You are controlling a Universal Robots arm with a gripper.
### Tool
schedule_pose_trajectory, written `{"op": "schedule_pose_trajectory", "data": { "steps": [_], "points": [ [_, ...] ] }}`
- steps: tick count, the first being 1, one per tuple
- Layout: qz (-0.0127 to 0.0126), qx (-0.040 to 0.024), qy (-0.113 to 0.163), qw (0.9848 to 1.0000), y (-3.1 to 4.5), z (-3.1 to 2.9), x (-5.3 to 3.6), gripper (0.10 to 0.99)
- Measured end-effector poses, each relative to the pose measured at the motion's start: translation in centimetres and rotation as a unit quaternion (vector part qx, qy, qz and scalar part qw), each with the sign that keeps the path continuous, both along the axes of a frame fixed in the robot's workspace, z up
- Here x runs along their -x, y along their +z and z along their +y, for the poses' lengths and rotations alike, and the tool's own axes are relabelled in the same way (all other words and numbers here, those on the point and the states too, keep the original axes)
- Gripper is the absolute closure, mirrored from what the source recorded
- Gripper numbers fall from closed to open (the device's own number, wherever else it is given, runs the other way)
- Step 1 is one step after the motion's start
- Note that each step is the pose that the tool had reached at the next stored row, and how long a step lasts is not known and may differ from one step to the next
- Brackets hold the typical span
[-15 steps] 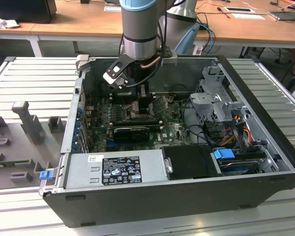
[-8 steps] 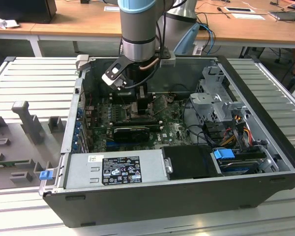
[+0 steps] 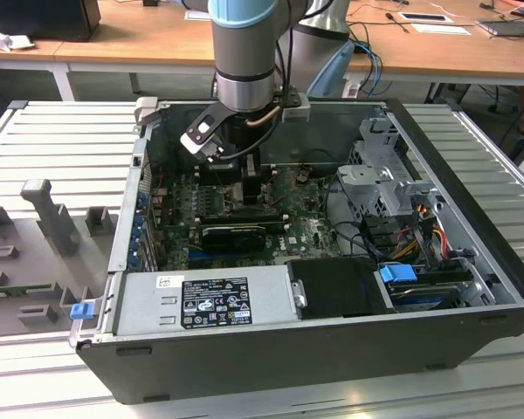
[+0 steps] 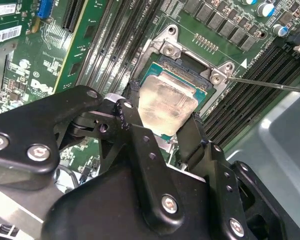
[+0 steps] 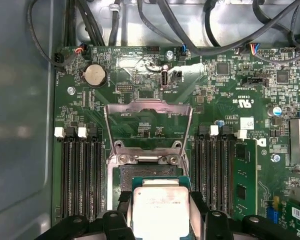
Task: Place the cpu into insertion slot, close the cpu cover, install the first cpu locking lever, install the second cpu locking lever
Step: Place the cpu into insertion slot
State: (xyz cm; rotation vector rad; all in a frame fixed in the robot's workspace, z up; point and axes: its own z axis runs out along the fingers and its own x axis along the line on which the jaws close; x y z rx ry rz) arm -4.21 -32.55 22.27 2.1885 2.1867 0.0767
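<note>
The cpu [image 4: 166,102] shows its dull silver top and green edge in both wrist views, and my gripper [image 4: 165,109] is shut on it, one black finger [image 4: 131,100] on each side. The chip [image 5: 161,212] hangs level over the insertion slot [image 5: 140,174], whose dark pin field shows just beyond it; whether it touches the slot I cannot tell. The cpu cover [image 5: 148,107], a silver frame, is swung open past the slot. A thin locking lever [image 4: 270,84] sticks out beside the slot. In the exterior view the gripper [image 3: 244,196] reaches down inside the open computer case [image 3: 472,236].
Long black memory slots [image 5: 77,175] flank the slot on both sides. A black graphics card [image 3: 234,234], a grey power supply [image 3: 205,301], a metal drive cage [image 3: 380,175] and loose cables [image 3: 415,236] crowd the case. The case lies on a slatted metal table [image 3: 61,148].
</note>
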Motion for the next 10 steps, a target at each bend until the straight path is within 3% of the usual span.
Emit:
{"op": "schedule_pose_trajectory", "data": {
  "steps": [10],
  "points": [
    [0.0, -0.0001, -0.001, 1.0, -1.47, 0.61, 0.0, 0.545]
  ]
}}
